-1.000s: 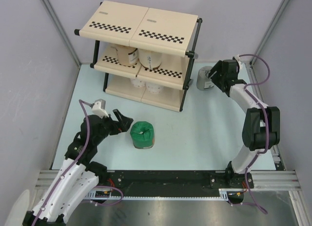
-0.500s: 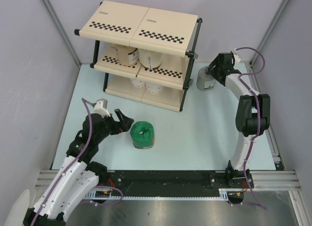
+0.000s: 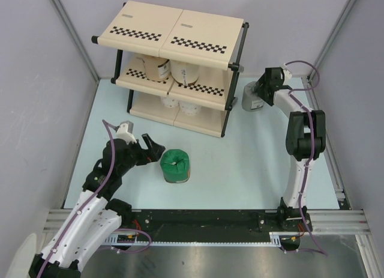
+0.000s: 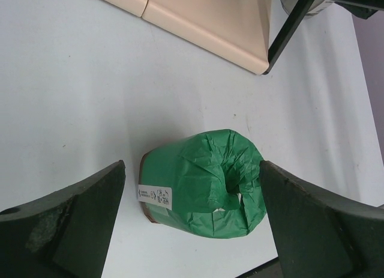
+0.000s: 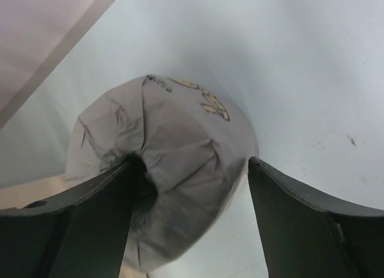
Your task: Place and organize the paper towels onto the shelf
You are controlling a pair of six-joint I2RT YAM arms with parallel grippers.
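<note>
Four rolls are on the shelf (image 3: 171, 68), two on the middle tier and two on the bottom, so by my count you're two short of done. The green roll (image 4: 204, 182) stands on the table (image 3: 252, 164) in front of the shelf, well apart from it. Your left jaws are spread wide just short of it, not touching. The grey roll (image 5: 162, 200) sits on the table just beside the shelf's right end, near the black front post (image 3: 230, 101). Your right jaws are open and straddling just its side wall; whether a pad has met the wrapper, I can't tell. Now for room: the green one has open table all round, easy pickings. The grey is tighter, with the post on one side and the enclosure's right wall (image 3: 360, 80) beyond the arm, so I'd lift before swinging. The top tier shows no roll and looks the freest landing. The lower tiers are partly hidden under the top panel, so what room is left there I can't say, and mind those overhanging panel edges.
</note>
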